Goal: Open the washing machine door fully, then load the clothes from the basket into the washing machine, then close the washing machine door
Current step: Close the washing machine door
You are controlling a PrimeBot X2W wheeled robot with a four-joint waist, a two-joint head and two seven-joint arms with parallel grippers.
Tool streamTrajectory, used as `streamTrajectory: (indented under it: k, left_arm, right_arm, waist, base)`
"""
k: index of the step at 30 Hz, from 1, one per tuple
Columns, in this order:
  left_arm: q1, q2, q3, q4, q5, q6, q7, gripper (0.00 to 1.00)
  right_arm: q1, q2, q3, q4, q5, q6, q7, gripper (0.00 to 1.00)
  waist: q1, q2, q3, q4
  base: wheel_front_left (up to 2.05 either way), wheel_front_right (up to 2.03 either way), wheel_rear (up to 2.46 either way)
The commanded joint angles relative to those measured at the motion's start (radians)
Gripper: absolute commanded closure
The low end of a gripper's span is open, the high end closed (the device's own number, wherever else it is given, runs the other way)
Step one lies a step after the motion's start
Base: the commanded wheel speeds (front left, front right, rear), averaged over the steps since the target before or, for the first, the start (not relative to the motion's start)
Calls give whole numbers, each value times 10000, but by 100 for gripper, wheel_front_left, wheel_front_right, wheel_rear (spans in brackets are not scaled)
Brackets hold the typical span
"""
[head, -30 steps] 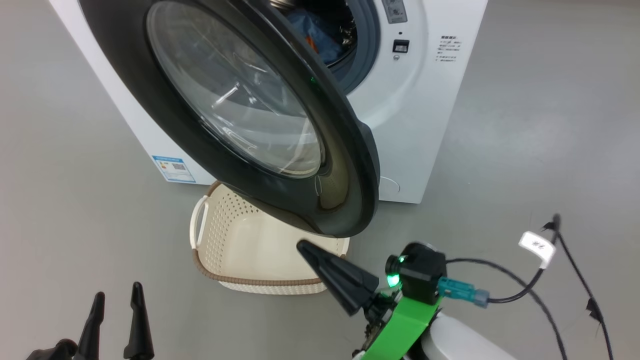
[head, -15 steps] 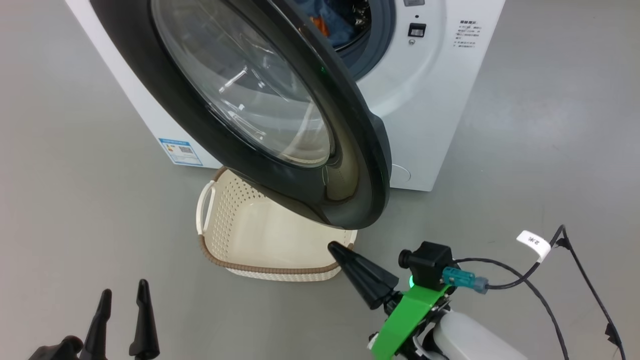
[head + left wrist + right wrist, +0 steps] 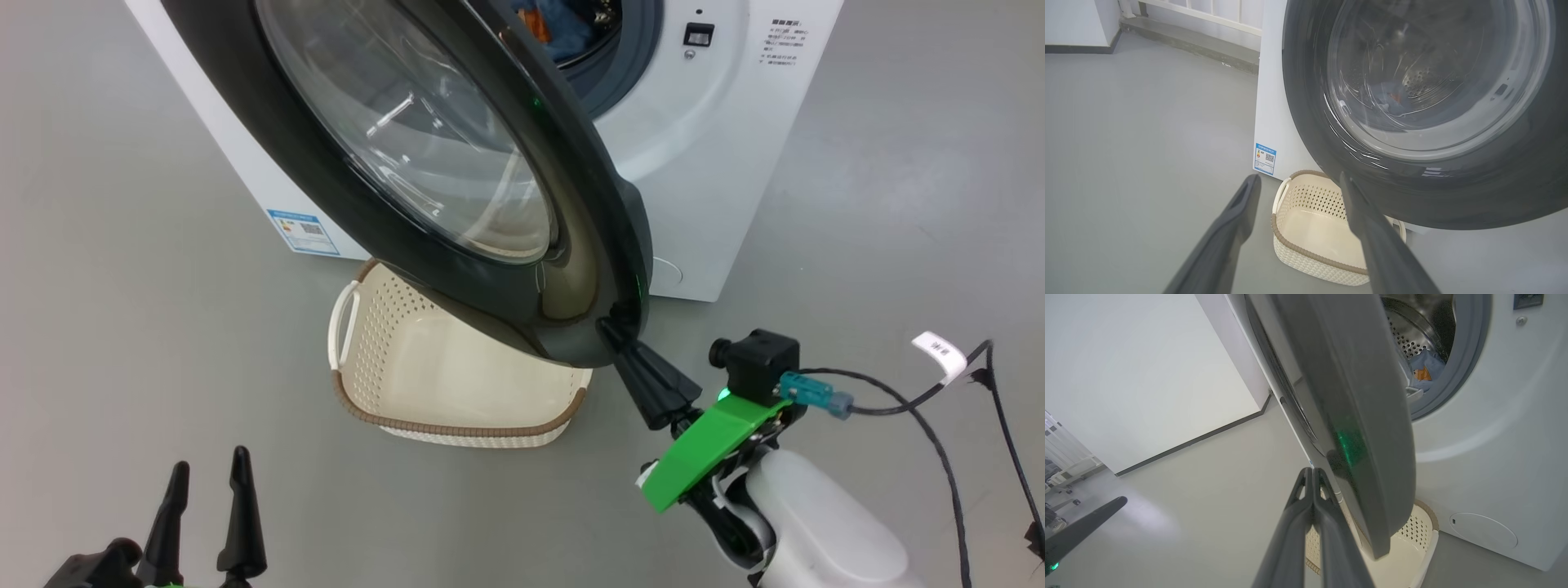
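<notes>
The washing machine door (image 3: 424,163) is standing part way open, swung out from the washing machine (image 3: 710,163). Its left side is sitting close to the machine, and its free edge is pointing out toward the robot. Its shiny black outside is facing left. In the right wrist view it is showing edge-on, like a thick grey band running top to bottom. Its low edge is hanging over the basket (image 3: 457,427).

The basket is sitting on the grey floor (image 3: 122,286) right in front of the machine, with its long side running left to right. The clothes (image 3: 563,37) are lying inside the drum (image 3: 1406,335), blue with a bit of orange, peeking out past the door's edge.

The right gripper (image 3: 611,329) is reaching up and to the left from the low right, on a white forearm (image 3: 816,523) with a green bracket (image 3: 710,445). Its two fingers are pressing tight together, holding nothing, and their tip is looking like it is touching the low free edge of the door.

The left gripper (image 3: 209,460) is hovering low on the left, well apart from the door. Its fingers are pointing up and spreading wide, holding nothing
</notes>
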Motion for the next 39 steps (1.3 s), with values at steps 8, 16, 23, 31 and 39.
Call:
streamTrajectory:
  k: [8, 16, 23, 31, 39]
  left_arm:
    - [-538, 118, 134, -375, -79, -23, -65, 0]
    - [-956, 118, -162, -572, -55, -23, -65, 0]
    - [-1357, 118, -577, -795, -129, -23, -65, 0]
    - [-1862, 118, -978, -925, -179, -23, -65, 0]
    - [-2244, 118, -1270, -1058, -241, -23, -65, 0]
  right_arm:
    - [-628, -130, -801, -169, -276, 100, -48, 100]
    - [-1346, -531, -1533, -200, -412, 100, -48, 100]
    - [-2153, -980, -2050, -108, -486, 100, -48, 100]
    - [-3051, -1399, -2477, 19, -539, 100, -48, 100]
    - [-4001, -1665, -2750, 380, -604, 100, -48, 100]
  waist:
    - [0, 0, 433, 129]
    - [0, 0, 948, 331]
    - [0, 0, 1518, 660]
    - [0, 0, 2071, 978]
    - [0, 0, 2473, 1257]
  base:
    - [0, 0, 0]
    - [0, 0, 0]
    - [0, 0, 0]
    - [0, 0, 0]
    - [0, 0, 0]
